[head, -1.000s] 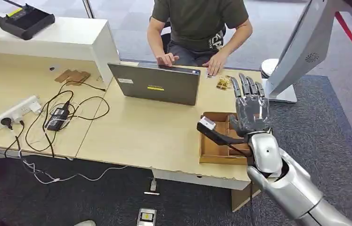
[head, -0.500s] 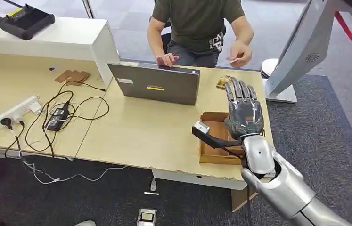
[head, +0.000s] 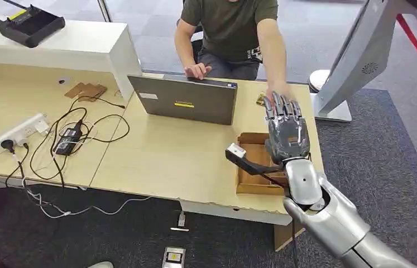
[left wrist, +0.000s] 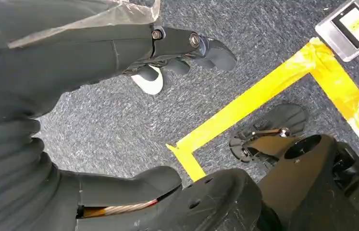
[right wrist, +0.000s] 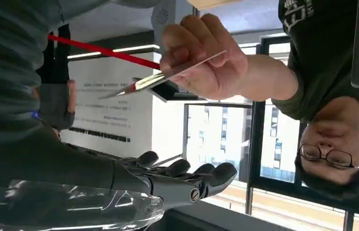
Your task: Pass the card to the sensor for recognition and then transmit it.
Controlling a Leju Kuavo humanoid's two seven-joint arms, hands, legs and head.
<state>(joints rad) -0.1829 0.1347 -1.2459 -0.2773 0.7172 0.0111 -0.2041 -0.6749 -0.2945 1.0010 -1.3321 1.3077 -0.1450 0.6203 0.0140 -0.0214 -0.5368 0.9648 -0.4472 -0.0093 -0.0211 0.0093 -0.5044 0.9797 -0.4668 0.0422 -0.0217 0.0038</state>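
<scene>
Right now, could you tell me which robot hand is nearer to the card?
The right. The right robot hand is raised, open, facing the card a person holds out. The left robot hand hangs near the floor.

A pale wood bench (head: 172, 162) is standing on dark grey carpet (head: 401, 145) marked with yellow floor tape (left wrist: 264, 91), a white shelf unit (head: 72, 47) is rising at its far left corner, and daylight is coming through tall dark-framed windows (right wrist: 225, 144) beyond.
</scene>
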